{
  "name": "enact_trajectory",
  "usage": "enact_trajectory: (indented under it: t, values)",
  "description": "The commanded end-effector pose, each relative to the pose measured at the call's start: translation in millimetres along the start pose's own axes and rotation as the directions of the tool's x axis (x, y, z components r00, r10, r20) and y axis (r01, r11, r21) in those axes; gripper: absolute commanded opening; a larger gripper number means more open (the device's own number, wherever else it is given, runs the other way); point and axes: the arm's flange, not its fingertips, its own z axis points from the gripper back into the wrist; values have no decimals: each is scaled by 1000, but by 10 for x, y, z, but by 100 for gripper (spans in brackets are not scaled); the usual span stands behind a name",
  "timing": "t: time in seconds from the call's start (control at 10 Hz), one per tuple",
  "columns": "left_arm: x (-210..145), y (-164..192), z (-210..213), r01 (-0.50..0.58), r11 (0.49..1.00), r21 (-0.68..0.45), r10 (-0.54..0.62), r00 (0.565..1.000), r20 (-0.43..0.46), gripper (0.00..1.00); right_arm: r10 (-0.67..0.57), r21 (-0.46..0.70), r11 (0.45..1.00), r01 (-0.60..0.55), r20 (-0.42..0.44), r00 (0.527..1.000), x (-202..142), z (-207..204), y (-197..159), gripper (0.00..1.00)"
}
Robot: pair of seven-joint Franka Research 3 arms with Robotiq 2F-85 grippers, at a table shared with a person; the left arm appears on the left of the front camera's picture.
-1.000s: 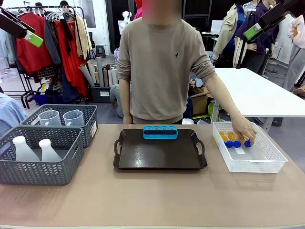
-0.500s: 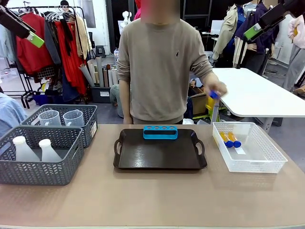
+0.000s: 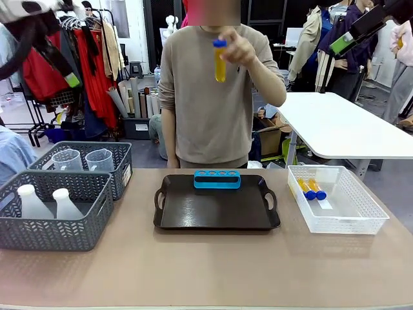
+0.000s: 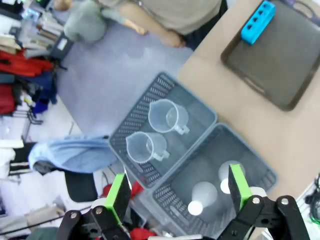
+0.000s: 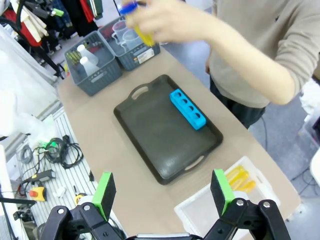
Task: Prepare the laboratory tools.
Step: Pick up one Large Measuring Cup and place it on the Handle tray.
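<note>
Front view: the person's hand [image 3: 237,44] holds one tube [image 3: 220,63] at 12 o'clock above the tray [image 3: 216,213]; two more tubes [image 3: 304,187] lie in the white mesh basket [image 3: 361,219] at 3 o'clock, with beakers [image 3: 100,159] and flasks [image 3: 62,203] in grey baskets [image 3: 58,239] at 9 o'clock. Left wrist view: left gripper [image 4: 177,180] is spread wide and empty over those baskets. Right wrist view: right gripper [image 5: 161,176] is likewise agape and empty, tray at 12 o'clock.

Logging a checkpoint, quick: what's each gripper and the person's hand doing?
Left gripper: open, empty.
Right gripper: open, empty.
Person's hand: holding a blue-capped tube.
</note>
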Motion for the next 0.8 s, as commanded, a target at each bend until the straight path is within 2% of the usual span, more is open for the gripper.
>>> enact_trajectory:
  t: [0.0, 0.1, 0.2, 0.3, 0.7]
  values:
    - [-29, -19, -144, -60, 997, -51, 57, 997, -59, 100, 0, -6, 1000, 1, 2, 1000, 8, 15, 11, 100]
    - [-76, -50, -219, -94, 993, -70, 89, 993, -75, 100, 0, -6, 1000, 1, 2, 1000, 8, 15, 11, 100]
    - [-112, -54, -234, -40, 993, -110, 33, 997, -65, 100, 0, -6, 1000, 1, 2, 1000, 8, 15, 11, 100]
    - [-35, -14, -287, -46, 998, -46, 43, 997, -66, 100, 0, -6, 1000, 1, 2, 1000, 8, 15, 11, 100]
    - [-41, -29, -303, -50, 997, -63, 45, 996, -73, 100, 0, -6, 1000, 1, 2, 1000, 8, 15, 11, 100]
